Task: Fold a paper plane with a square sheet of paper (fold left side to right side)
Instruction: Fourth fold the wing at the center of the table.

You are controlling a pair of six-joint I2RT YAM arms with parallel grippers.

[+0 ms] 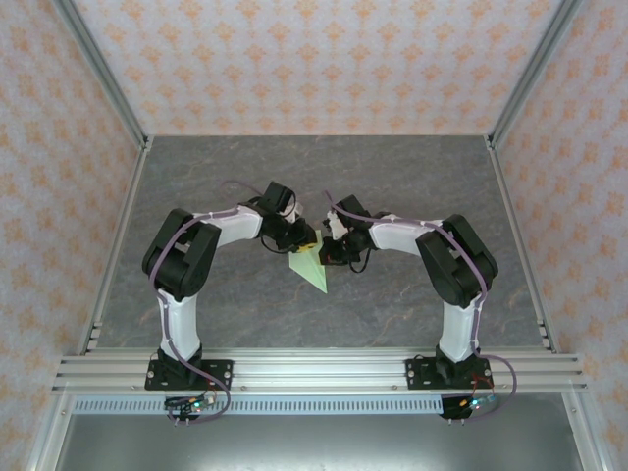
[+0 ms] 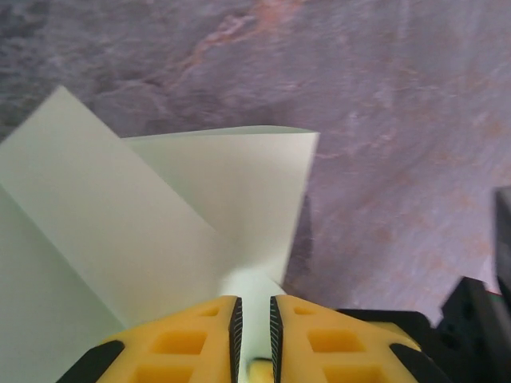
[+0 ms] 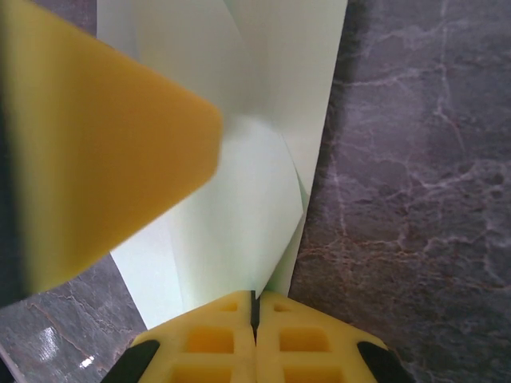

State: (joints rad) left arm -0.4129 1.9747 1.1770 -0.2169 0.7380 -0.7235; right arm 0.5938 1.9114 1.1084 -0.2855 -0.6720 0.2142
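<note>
Pale green folded sheet [image 1: 311, 267] lies on the grey marbled tabletop [image 1: 392, 186], between the two hands, its sharp point running out toward the arm bases; diagonal flaps overlap on it, one raised edge standing up ahead of the left hand [image 2: 254, 299].

Left hand: yellow fingers [image 2: 192, 339] close, a narrow slit between the ridged pads; the sheet [image 2: 160, 223] tapers down into that slit; cannot tell whether the pads press it.

Right hand [image 3: 255, 294]: fingers [image 3: 215, 339] together, no gap, clamped on the near edge of the sheet [image 3: 255, 183], which rises straight ahead of them; a blurred yellow finger of the left hand [image 3: 96, 152] sits just left of that.

From above, left hand [image 1: 299, 240] and right hand [image 1: 329, 250] sit just beside each other over the sheet's wide end.
</note>
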